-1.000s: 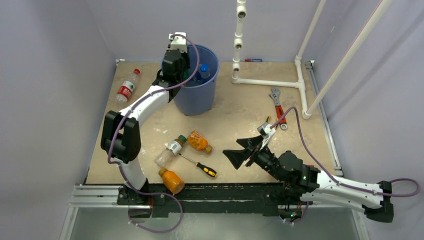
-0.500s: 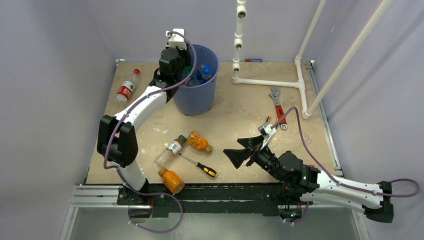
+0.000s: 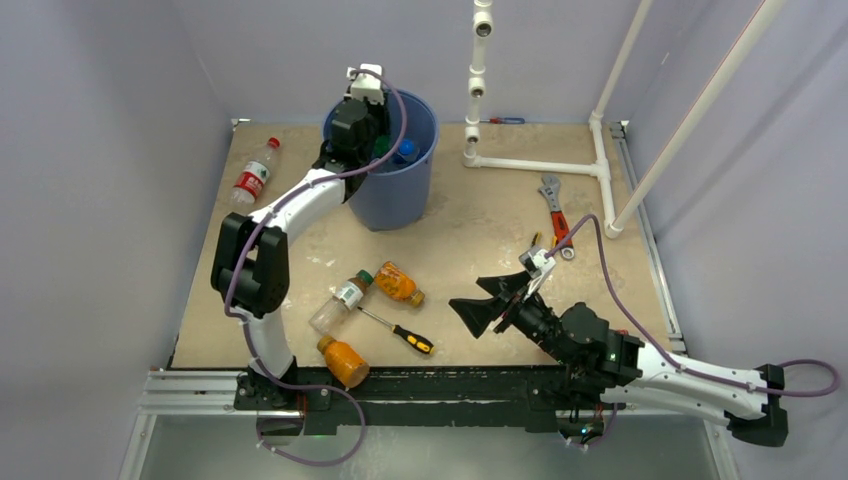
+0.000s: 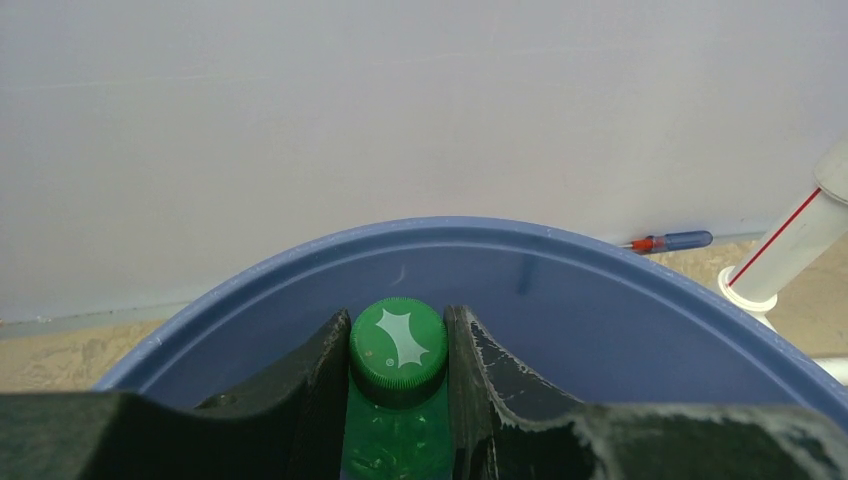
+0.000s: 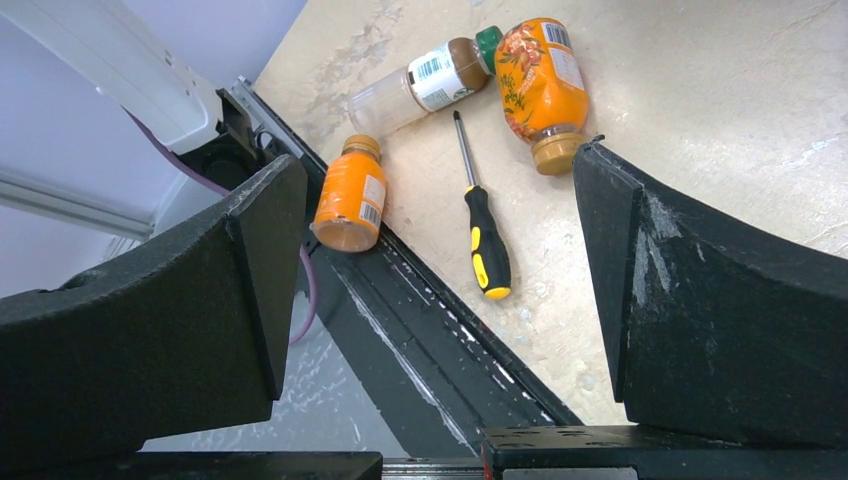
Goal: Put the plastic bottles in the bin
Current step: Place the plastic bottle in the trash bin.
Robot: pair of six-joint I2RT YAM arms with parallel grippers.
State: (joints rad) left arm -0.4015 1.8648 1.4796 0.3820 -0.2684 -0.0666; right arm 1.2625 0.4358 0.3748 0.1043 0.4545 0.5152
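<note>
The blue bin [image 3: 396,203] stands at the back of the table. My left gripper [image 3: 371,138] reaches over the bin's near rim, shut on a green bottle [image 4: 397,352] just below its cap. In the left wrist view the bin's rim [image 4: 600,250] curves behind the cap. A blue-capped bottle [image 3: 405,151] lies inside the bin. On the table lie a red-labelled bottle [image 3: 253,178], a clear green-capped bottle [image 3: 340,300] and two orange bottles [image 3: 397,283] [image 3: 345,362]. My right gripper [image 3: 478,300] hovers open and empty to their right, facing them [image 5: 440,165].
A yellow-and-black screwdriver [image 3: 405,335] lies between the near bottles. A red-handled wrench [image 3: 555,215] and a white pipe frame [image 3: 540,165] occupy the back right. A small blue tool [image 3: 505,120] rests along the back wall. The black front rail [image 5: 420,330] runs below the right gripper.
My left gripper, still holding the green bottle, swung left and then back right, ending further over the bin. The right arm barely moved.
</note>
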